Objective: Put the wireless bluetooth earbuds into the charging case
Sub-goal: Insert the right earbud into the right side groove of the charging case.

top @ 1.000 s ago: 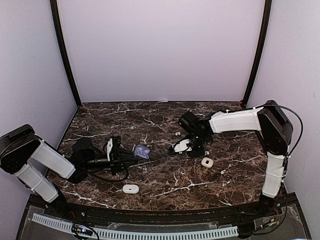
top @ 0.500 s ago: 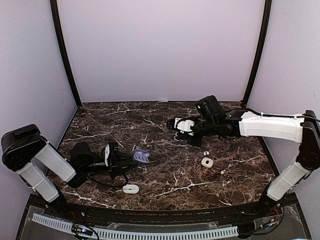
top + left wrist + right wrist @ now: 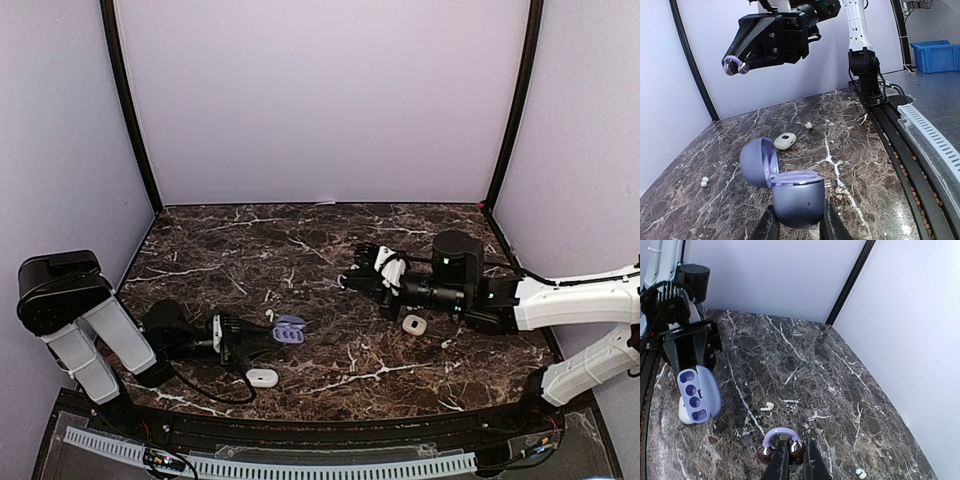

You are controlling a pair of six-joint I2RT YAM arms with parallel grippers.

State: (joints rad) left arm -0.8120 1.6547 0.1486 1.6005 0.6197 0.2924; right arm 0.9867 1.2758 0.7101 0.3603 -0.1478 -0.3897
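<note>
While the right gripper point(image 3: 792, 451) pinches a lavender earbud point(image 3: 780, 431), the open case point(image 3: 790, 195), clamped by the left gripper point(image 3: 797, 223), lies to its left; sockets face it.

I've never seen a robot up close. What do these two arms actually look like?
Both match: tube-like white shells linked by rounded black joints, on the left arm and the right arm alike. The left gripper and the right gripper are black, each with two slim dark fingers. A thin black cable loops beside the left arm.
</note>
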